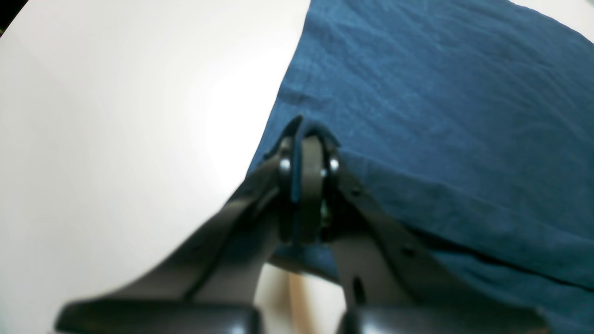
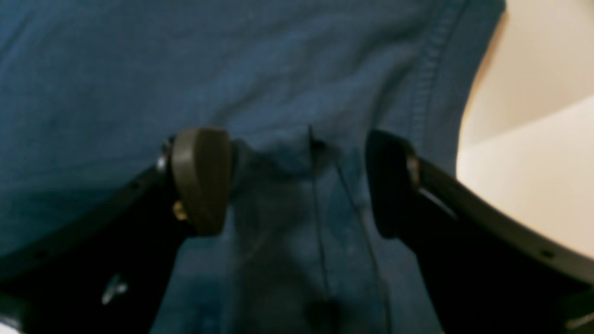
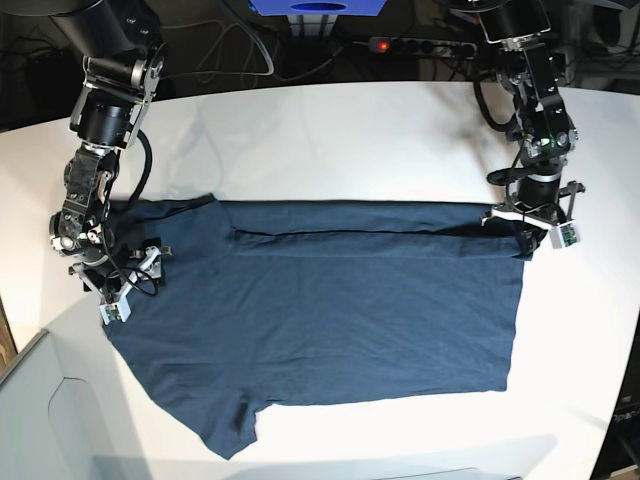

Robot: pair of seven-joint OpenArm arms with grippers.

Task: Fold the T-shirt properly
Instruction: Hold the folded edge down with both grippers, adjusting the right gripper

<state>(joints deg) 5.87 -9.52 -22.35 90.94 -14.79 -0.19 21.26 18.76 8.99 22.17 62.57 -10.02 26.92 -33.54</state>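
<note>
A robotics lab: white table (image 3: 330, 130), power strip (image 3: 420, 45), tangled cables (image 3: 240, 45) behind.

A: Right wrist view is soft all over; the dark navy-teal cotton T-shirt (image 2: 297, 69) fills it and runs off the top, left and bottom edges, stitching barely readable.

B: Left wrist view, much sharper. The black left gripper (image 1: 304, 185) hides the cloth edge pinched between its pads, lower centre.

A: Base view: the black right gripper (image 3: 118, 272) at far left, fingertips too small to tell.

B: White table (image 3: 330, 140), its far edge in view.
</note>
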